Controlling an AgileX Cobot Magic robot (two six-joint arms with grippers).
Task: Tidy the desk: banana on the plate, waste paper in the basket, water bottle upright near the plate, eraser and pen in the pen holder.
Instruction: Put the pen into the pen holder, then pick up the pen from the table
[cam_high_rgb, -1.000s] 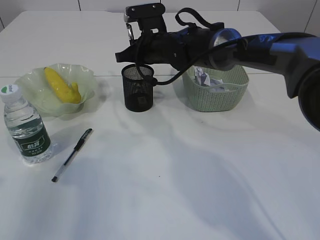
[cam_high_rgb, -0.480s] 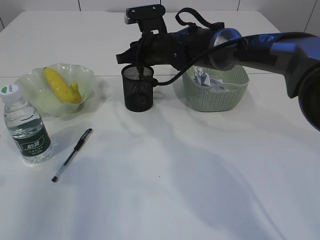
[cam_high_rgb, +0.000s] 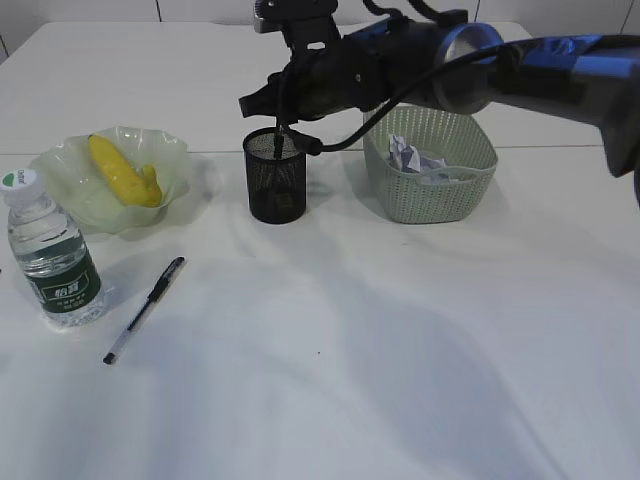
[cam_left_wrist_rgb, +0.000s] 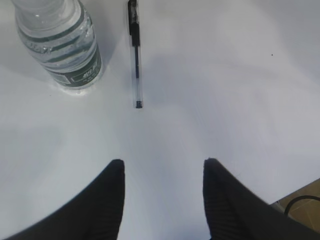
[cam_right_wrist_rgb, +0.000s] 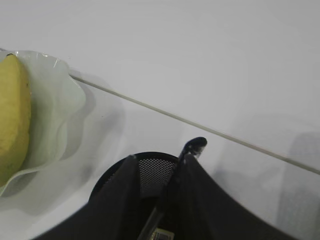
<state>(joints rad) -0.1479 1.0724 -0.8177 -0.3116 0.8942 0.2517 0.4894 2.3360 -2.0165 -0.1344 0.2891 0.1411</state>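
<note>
My right gripper (cam_right_wrist_rgb: 159, 157) hangs just above the black mesh pen holder (cam_high_rgb: 275, 190), its jaws apart and open. A dark pen (cam_right_wrist_rgb: 194, 146) stands in the holder and leans on the right finger's inner side. A small pale labelled thing (cam_right_wrist_rgb: 164, 234) lies at the holder's bottom; I cannot tell whether it is the eraser. A second pen (cam_high_rgb: 146, 308) lies on the table beside the upright water bottle (cam_high_rgb: 50, 258). My left gripper (cam_left_wrist_rgb: 163, 161) hovers open and empty, short of that pen (cam_left_wrist_rgb: 135, 55). The banana (cam_high_rgb: 122, 170) rests on the green plate (cam_high_rgb: 70, 185). Crumpled paper (cam_high_rgb: 412, 158) sits in the basket (cam_high_rgb: 430, 185).
The right arm (cam_high_rgb: 480, 75) stretches from the right edge across the basket to the holder. A seam runs across the white table behind the plate and holder. A table edge and dark cable (cam_left_wrist_rgb: 300, 205) show at the left wrist view's lower right.
The right gripper's jaws have parted and the arm has shifted a little above the pen holder. The pen stays standing in the holder. The left gripper has not moved.
</note>
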